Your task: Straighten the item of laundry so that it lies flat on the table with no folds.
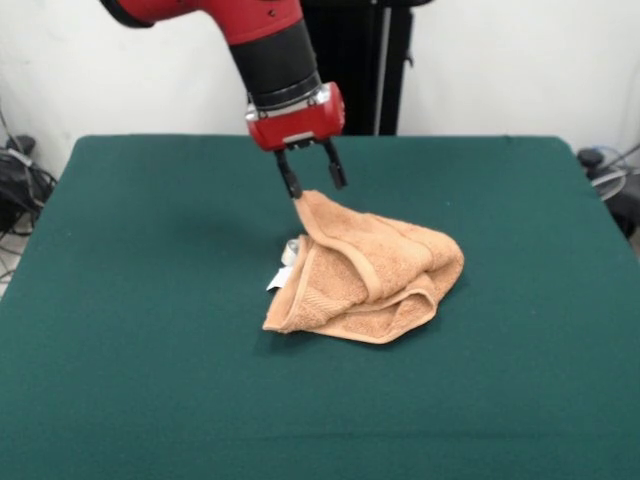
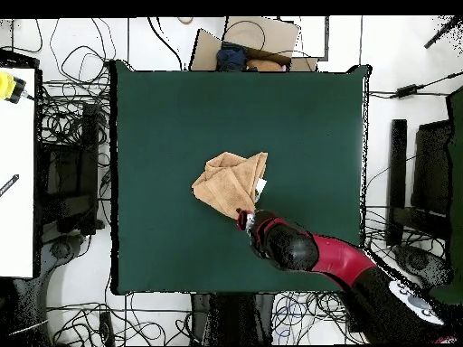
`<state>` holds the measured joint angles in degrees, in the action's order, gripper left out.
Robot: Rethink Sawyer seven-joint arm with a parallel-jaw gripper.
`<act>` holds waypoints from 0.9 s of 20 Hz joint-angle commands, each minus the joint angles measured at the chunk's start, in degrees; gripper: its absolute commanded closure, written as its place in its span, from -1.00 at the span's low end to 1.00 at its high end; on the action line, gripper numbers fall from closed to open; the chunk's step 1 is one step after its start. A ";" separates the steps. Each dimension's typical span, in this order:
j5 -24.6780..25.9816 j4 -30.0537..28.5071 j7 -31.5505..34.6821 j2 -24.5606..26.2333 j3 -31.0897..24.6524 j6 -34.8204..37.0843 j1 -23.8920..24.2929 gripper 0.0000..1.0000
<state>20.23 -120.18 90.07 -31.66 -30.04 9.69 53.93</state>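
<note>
Orange-tan terry towel (image 1: 375, 270) bunched on green table (image 1: 150, 300), white tags (image 1: 282, 268) showing. Gripper (image 1: 311, 180) jaws fully open, one finger touching raised corner

The large rectangular tabletop (image 1: 150, 380) has a dark green, felt-like surface. Near its middle lies a small orange-tan terry towel (image 1: 375, 280), bunched into a folded heap, one corner raised off the surface. A white tag (image 1: 276, 281) shows at the heap's edge, touching the felt.
</note>
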 commanded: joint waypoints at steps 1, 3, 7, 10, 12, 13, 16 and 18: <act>1.07 1.15 5.58 3.88 -0.71 -0.89 -0.89 -1.00; 1.29 1.49 5.75 3.10 0.53 -0.72 -1.76 -1.00; 1.56 1.58 5.30 0.87 1.69 0.47 -2.06 -1.00; 1.19 1.46 4.83 -0.79 0.87 1.40 -1.47 -1.00; 1.02 1.38 4.67 -1.51 0.35 1.66 -1.20 -1.00; 0.99 1.32 4.60 -1.68 0.10 1.63 -1.04 -1.00; 0.66 1.53 4.33 -2.24 -0.91 1.96 -0.74 -1.00; 0.93 1.59 4.09 -2.56 -1.35 1.52 -0.62 -1.00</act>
<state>20.23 -120.19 90.07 -33.24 -29.71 9.69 53.74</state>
